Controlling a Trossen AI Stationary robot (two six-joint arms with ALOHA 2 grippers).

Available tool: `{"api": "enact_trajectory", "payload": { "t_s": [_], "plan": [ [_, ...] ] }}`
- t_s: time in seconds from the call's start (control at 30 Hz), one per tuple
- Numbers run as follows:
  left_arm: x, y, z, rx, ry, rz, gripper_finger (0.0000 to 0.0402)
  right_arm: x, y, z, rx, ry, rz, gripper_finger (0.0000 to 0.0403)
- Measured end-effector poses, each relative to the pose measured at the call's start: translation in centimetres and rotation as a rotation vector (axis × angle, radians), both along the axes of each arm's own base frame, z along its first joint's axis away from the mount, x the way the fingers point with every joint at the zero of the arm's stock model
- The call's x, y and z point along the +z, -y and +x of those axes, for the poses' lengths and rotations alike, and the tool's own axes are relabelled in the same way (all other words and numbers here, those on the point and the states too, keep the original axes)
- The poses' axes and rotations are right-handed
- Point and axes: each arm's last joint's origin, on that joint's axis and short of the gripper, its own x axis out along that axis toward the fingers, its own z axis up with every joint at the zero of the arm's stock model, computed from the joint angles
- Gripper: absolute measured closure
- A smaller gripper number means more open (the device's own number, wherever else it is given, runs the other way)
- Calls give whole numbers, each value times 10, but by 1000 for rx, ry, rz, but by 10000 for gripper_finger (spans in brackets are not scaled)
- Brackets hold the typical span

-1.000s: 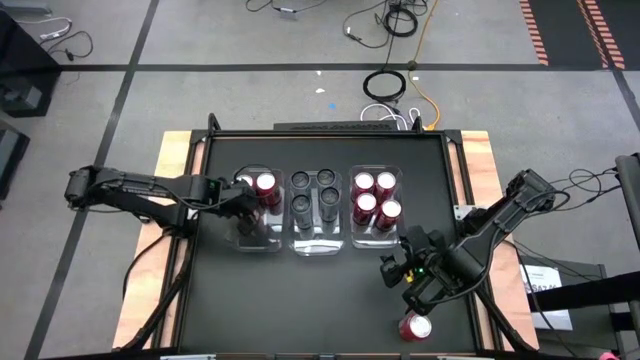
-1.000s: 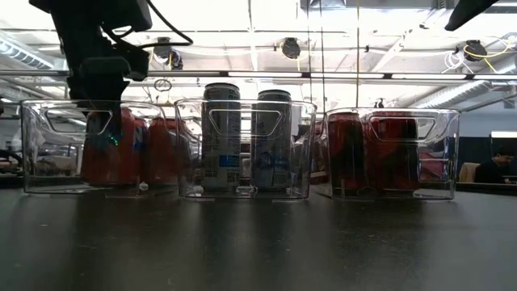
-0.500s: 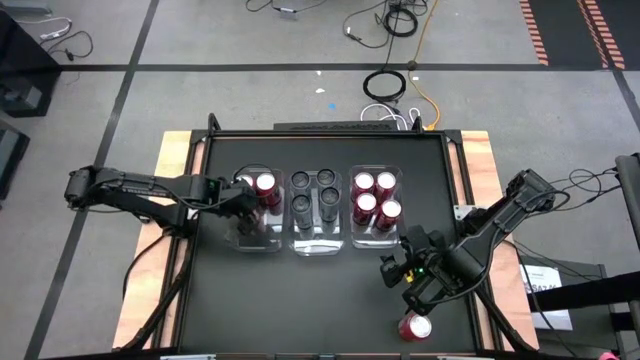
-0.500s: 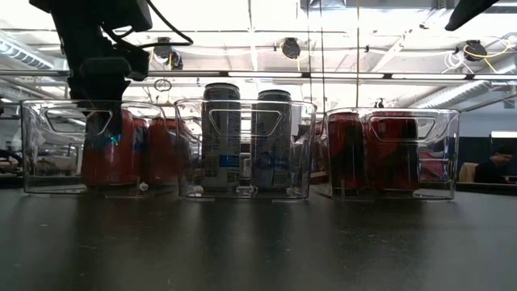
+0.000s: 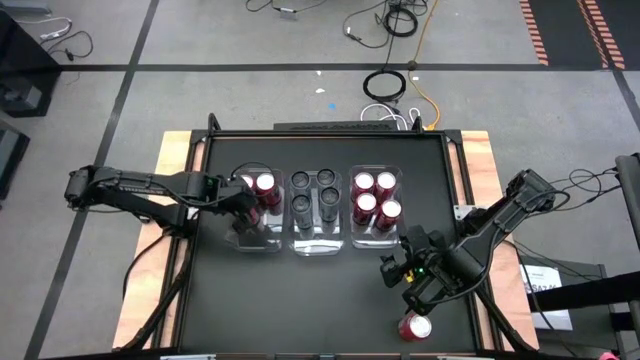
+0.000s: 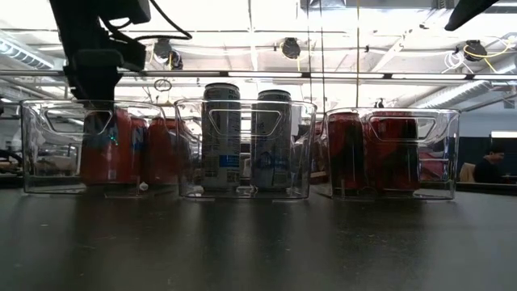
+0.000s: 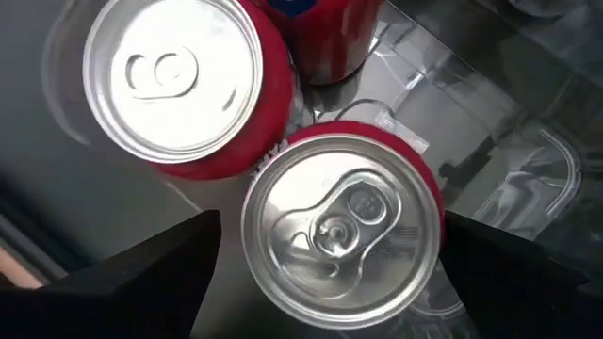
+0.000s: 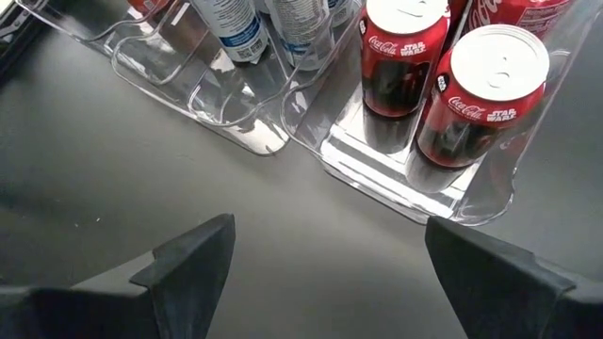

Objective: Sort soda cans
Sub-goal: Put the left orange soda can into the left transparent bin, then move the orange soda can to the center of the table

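L hand (image 7: 325,259) fingers spread either side of red can (image 7: 341,226), w/ 2nd can (image 7: 179,85) beside.

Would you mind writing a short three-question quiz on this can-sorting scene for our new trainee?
1. True or false: the left gripper stands open above a red can in the left bin.
2. Which colour are the cans in the middle bin? A red, B dark, C green.
3. Fill in: one red can stands outside the bins, near the ___ gripper.

Key: 1 true; 2 B; 3 right.

Bright overhead glare, backlit, sharp focus
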Motion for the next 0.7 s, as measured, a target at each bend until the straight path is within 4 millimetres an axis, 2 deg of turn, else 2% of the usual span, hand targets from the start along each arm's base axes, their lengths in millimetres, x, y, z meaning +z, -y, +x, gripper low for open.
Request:
{"api": "enact_trajectory", "payload": {
  "t_s": [0.17,0.37,0.53,0.7],
  "plan": [
    [15,0,1,8,7,0,8,1,0,-1,2,1,1,62],
    [41,0,6,52,94,-10,8,3,0,-6,17,-10,-3,62],
    [68,1,5,148,166,-41,8,7,-4,-19,58,-86,72,62],
    [94,14,5,186,273,-97,8,11,-18,-39,97,-134,183,62]
  ]
}}
